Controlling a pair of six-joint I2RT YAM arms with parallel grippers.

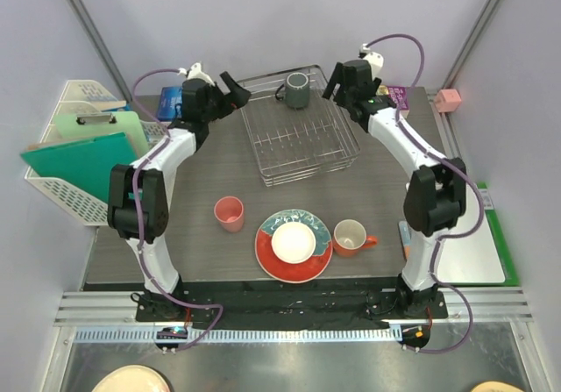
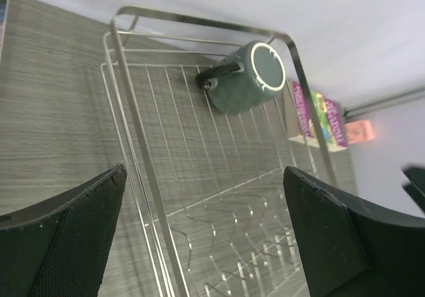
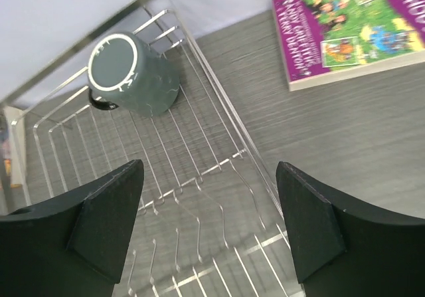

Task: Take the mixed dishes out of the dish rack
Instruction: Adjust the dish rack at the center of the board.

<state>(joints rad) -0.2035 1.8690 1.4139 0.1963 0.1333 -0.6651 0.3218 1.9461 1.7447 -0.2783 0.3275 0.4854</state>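
the dish rack (image 1: 301, 143) sits at the far middle of the table (image 1: 188, 247) and holds only the dark grey mug (image 1: 296, 90), which stands in its far part near the back rail, a flat pale-ringed end facing up and its handle turned toward the left arm's side. the left gripper (image 2: 204, 174) hangs over the rack's left far corner with its fingers spread wide and nothing between them; the mug lies ahead of it, apart from both fingers. the right gripper (image 3: 209, 171) hovers over the rack's right far corner, fingers also well apart and holding nothing, the mug ahead and off toward its left finger, not touched. a purple book (image 3: 352, 24) lies on the table just beside the rack on that side. on the near table stand the pink handleless cup (image 1: 229, 213), the teal plate with red-orange rim (image 1: 266, 252) carrying the small orange-and-white bowl (image 1: 293, 242), and the orange mug (image 1: 351, 236) just beside the plate.
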